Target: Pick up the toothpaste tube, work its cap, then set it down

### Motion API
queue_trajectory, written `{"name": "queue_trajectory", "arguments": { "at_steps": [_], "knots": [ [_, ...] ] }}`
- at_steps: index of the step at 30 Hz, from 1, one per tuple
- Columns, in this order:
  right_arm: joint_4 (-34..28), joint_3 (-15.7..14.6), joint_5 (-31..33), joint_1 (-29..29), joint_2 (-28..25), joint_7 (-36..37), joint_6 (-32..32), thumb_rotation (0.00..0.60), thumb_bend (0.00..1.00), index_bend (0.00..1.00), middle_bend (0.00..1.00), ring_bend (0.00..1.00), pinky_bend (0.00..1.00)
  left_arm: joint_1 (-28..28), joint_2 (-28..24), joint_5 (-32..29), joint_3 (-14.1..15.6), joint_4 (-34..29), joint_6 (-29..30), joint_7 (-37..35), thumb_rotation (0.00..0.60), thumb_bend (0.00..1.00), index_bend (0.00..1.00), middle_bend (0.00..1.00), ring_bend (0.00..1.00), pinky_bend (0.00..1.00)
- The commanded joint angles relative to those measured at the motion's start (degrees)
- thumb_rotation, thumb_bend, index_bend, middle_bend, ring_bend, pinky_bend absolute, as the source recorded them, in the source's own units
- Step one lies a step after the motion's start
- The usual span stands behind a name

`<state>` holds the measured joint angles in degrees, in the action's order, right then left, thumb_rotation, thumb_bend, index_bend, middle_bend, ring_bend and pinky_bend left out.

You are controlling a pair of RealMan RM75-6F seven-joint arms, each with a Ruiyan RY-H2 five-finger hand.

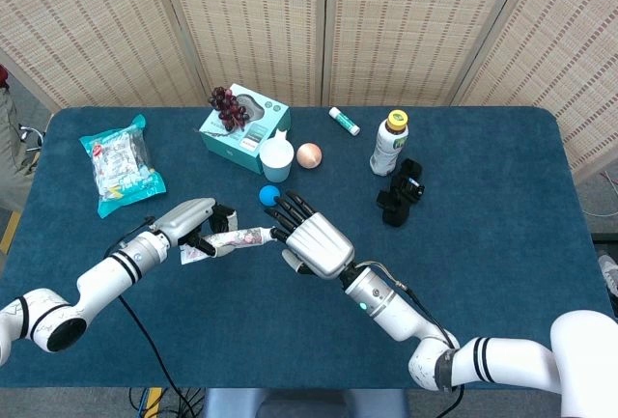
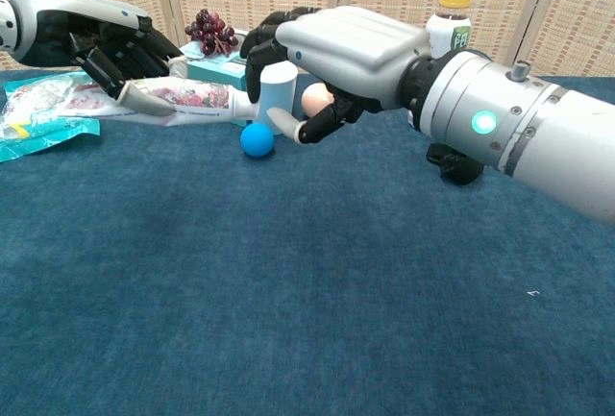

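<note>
While the blue worktop (image 1: pixel 483 264) carries everything else, the toothpaste tube (image 2: pixel 183 99) is lifted clear of it, lying roughly level between the two hands near the worktop's front left. The right hand (image 1: pixel 311 240) reaches in from the right, its dark fingers (image 2: pixel 261 46) spread open and the tube's cap end just at its fingertips, but it does not grip that end. The left hand (image 1: pixel 193 222) holds the tube's flat tail end, fingers closed over the top of it and thumb pressed along the side.

Behind the tube, near the back of the worktop, sits a teal box (image 1: pixel 246 128) with a bunch of dark grapes (image 1: pixel 225 103) resting on its left corner. Far left lies a snack bag (image 1: pixel 120 164). A bottle with a yellow cap (image 1: pixel 389 144) stands upright to the right of centre, with a black object (image 1: pixel 401 192) just in front of it. A white cup (image 1: pixel 277 158) stands touching the box's front corner, a copper-coloured ball (image 1: pixel 309 154) just beside it. A small blue ball (image 2: pixel 257 139) lies under the hands, and a small white tube with a green cap (image 1: pixel 344 121) lies at the back.
</note>
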<state>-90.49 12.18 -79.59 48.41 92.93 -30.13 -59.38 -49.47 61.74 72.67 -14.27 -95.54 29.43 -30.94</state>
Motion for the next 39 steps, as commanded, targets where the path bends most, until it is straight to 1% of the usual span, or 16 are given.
{"name": "queue_trajectory", "arguments": {
  "at_steps": [1, 19, 39],
  "knots": [
    [0.2, -0.1, 0.3, 0.0, 0.1, 0.0, 0.1, 0.464, 0.46, 0.40, 0.16, 0.00, 0.00, 0.1, -0.1, 0.4, -0.1, 0.0, -0.1, -0.9, 0.600, 0.47, 0.64, 0.70, 0.54, 0.41],
    [2.3, -0.5, 1.8, 0.4, 0.8, 1.0, 0.4, 0.465, 0.46, 0.40, 0.16, 0.00, 0.00, 0.0, -0.9, 2.8, 0.3, 0.0, 0.4, -3.8, 0.600, 0.48, 0.64, 0.70, 0.54, 0.41],
    [5.4, 0.0, 2.7, 1.4, 2.6, 3.2, 0.9, 0.464, 0.47, 0.40, 0.16, 0.00, 0.00, -0.3, -2.5, 4.6, 0.7, -1.9, 0.9, -6.9, 0.600, 0.48, 0.64, 0.70, 0.54, 0.41]
  ]
}}
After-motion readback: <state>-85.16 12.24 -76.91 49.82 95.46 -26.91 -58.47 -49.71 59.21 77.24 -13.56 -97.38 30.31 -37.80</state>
